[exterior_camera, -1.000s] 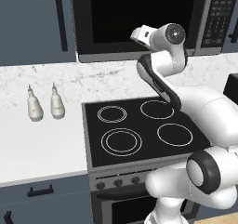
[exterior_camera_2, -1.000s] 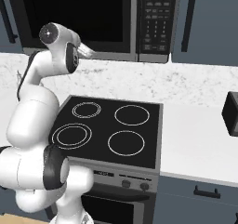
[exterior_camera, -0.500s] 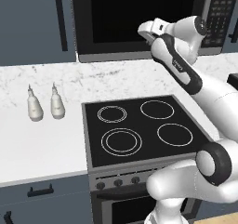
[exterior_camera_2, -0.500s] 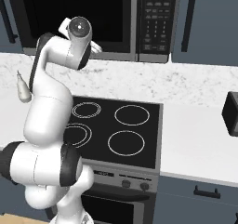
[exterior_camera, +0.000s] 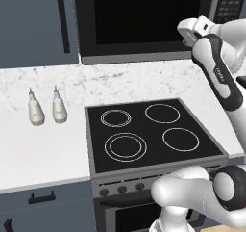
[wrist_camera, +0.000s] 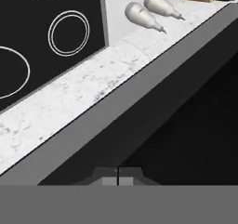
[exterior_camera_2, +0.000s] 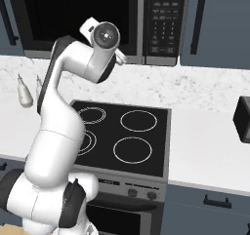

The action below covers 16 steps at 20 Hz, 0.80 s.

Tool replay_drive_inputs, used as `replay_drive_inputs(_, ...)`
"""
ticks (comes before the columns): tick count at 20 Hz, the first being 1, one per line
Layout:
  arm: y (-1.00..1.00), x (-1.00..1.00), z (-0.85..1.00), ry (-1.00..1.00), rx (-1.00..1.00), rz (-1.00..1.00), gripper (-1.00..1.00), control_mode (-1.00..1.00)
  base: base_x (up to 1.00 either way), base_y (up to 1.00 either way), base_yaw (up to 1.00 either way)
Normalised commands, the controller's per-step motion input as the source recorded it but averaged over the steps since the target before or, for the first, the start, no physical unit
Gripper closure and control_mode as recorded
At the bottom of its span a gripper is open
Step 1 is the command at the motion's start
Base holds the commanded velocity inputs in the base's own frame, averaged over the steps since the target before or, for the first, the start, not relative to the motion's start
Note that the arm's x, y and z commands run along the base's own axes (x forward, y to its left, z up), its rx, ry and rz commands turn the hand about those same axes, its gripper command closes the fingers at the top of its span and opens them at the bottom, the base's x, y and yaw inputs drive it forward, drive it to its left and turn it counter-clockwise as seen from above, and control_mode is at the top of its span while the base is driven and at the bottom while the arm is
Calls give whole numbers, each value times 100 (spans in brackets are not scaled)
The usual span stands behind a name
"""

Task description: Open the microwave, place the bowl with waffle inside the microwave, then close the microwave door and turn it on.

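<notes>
The microwave hangs over the stove, and the microwave door looks shut, its black glass dark. Its keypad panel sits to the door's right. My gripper is shut with nothing between the tips, right in front of the door's grey lower edge. In the left base view my white hand hovers at the door's lower right corner, beside the keypad. In the right base view the hand covers part of the door. The bowl with waffle is out of view.
A black four-ring stove lies below the microwave. Two pale bottles stand on the marble counter to its left. A dark box sits at the counter's far right. Blue-grey cabinets flank the microwave.
The arm has swung to the right at about the same height, from in front of the microwave door's middle to its lower right corner. The gripper stayed shut.
</notes>
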Motion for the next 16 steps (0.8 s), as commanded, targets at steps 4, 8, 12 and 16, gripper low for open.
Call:
replay_drive_inputs(4,-99,-64,0,5,25,-3,100,-100,0,0,0)
replay_drive_inputs(8,-91,-38,0,9,32,0,100,-100,0,0,0)
replay_drive_inputs(12,-38,0,-4,4,22,-6,100,-100,0,0,0)
replay_drive_inputs(16,-8,4,0,0,12,-5,100,-100,0,0,0)
